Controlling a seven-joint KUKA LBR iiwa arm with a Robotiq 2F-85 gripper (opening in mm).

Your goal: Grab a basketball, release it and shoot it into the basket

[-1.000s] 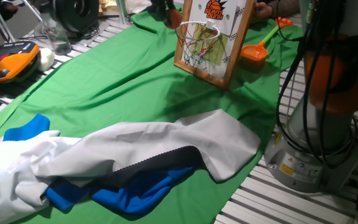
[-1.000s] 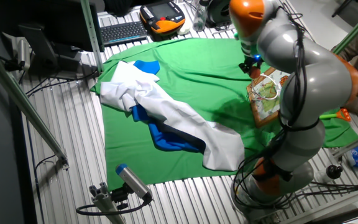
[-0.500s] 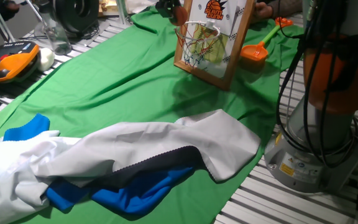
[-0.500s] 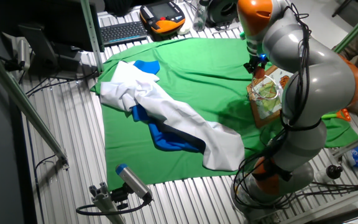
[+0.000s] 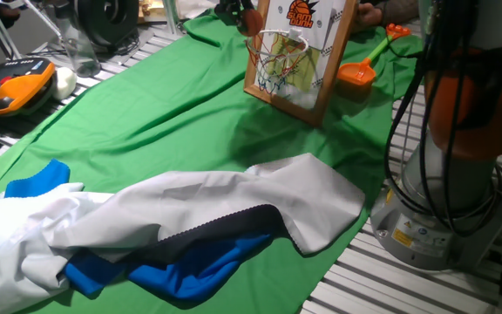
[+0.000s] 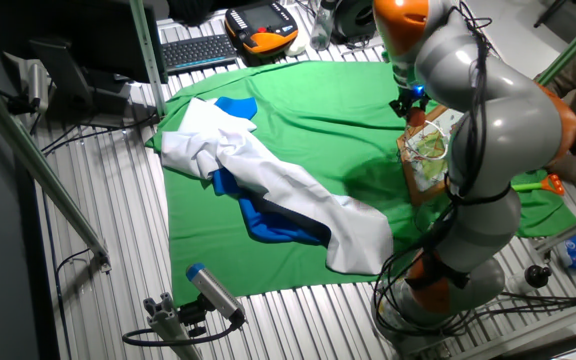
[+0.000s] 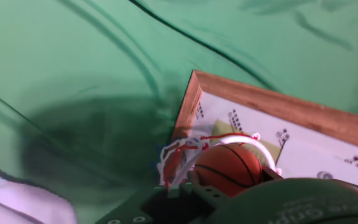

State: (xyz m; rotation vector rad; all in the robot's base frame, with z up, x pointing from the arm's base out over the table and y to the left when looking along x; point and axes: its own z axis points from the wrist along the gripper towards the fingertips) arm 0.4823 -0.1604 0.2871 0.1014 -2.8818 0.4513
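The desk [image 6: 118, 250] is ribbed bare metal with a dull sheen. Over it lies a green cloth [image 5: 172, 113], matt and softly creased. On that sits a heap of white fabric [image 5: 225, 196], smooth with a faint sheen, mixed with blue cloth [image 5: 181, 270] and a dark strip. The hoop's backboard [image 7: 303, 140] is white printed card in a frame of pale, grainy wood. Its net [image 5: 277, 65] is thin white, red and blue cord. The ball [image 7: 229, 168] looks like rubbery orange plastic, slightly glossy. The shovel [image 5: 360, 70] is shiny orange plastic. The arm [image 6: 488, 130] has smooth grey and orange painted shells with a satin gloss.
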